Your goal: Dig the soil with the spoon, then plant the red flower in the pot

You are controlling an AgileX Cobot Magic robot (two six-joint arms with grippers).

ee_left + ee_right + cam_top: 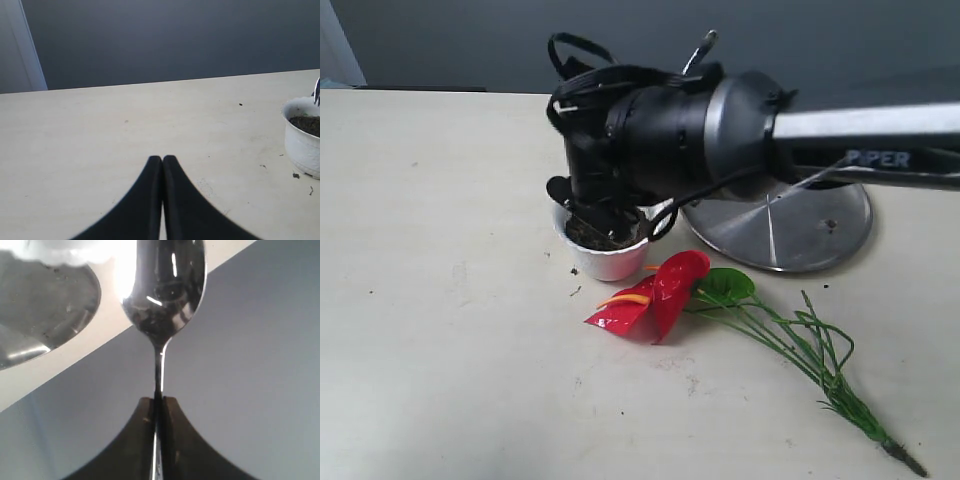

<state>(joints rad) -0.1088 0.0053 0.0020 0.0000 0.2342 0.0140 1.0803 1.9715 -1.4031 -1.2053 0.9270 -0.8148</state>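
Note:
The small white pot stands mid-table with dark soil in its mouth. My right arm reaches across from the right, and its gripper hangs right over the pot. In the right wrist view this gripper is shut on the thin handle of the silver spoon, whose bowl points at the pot's blurred white rim. The red flower lies flat on the table in front of the pot, stems trailing right. My left gripper is shut and empty, well above bare table, with the pot off to one side.
The large round steel plate lies just right of the pot, behind the flower, partly under my right arm; it also shows in the right wrist view as the steel plate. Soil crumbs dot the table beside the pot.

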